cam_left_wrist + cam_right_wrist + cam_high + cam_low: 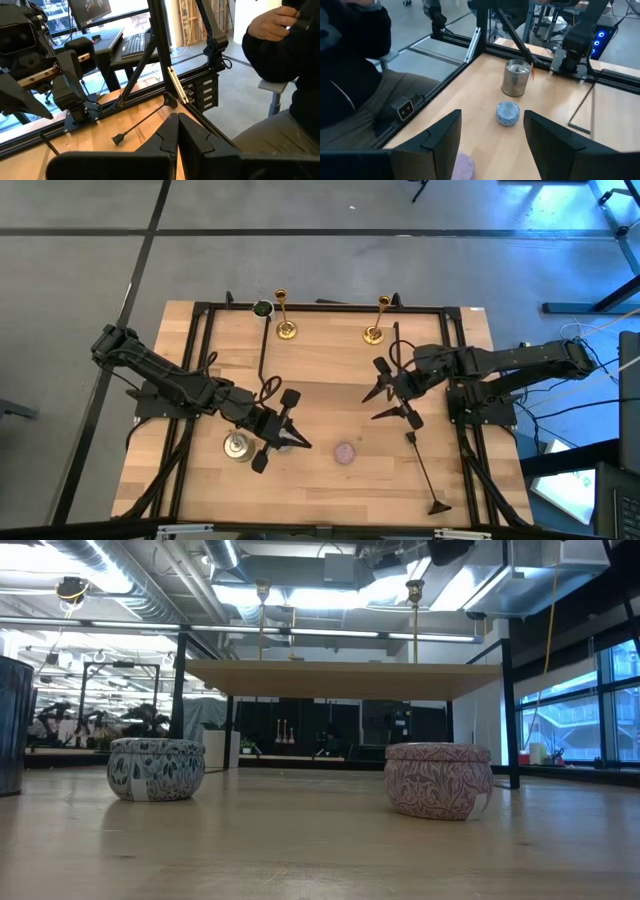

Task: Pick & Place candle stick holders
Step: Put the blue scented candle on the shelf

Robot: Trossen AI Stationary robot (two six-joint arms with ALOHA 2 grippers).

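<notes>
The candle stick holders are not the nearest things here, so start at the front of the tabletop (320, 480): a pink candle (345, 453) sits alone on the bare wood, and to its left a squat silver tin (237, 447) stands upright, with a small blue-grey candle (508, 113) just beside it. The left gripper (297, 442) hovers right there next to the tin, its fingers (170, 135) pressed together with nothing between them. A thin black rod with a flared foot (427, 477) lies flat toward the front right corner.

Further in, over the right middle of the tabletop, the right gripper (385, 403) hangs with its fingers (442, 137) spread apart and empty.

At the far edge both holders stand upright on their round bases, well apart from each other and from either gripper: the left candle stick holder (285, 317) near a small dark round thing (262, 308), the right candle stick holder (376, 320) further along the same edge. A seated person (280, 55) in dark clothes is beside the tabletop.
</notes>
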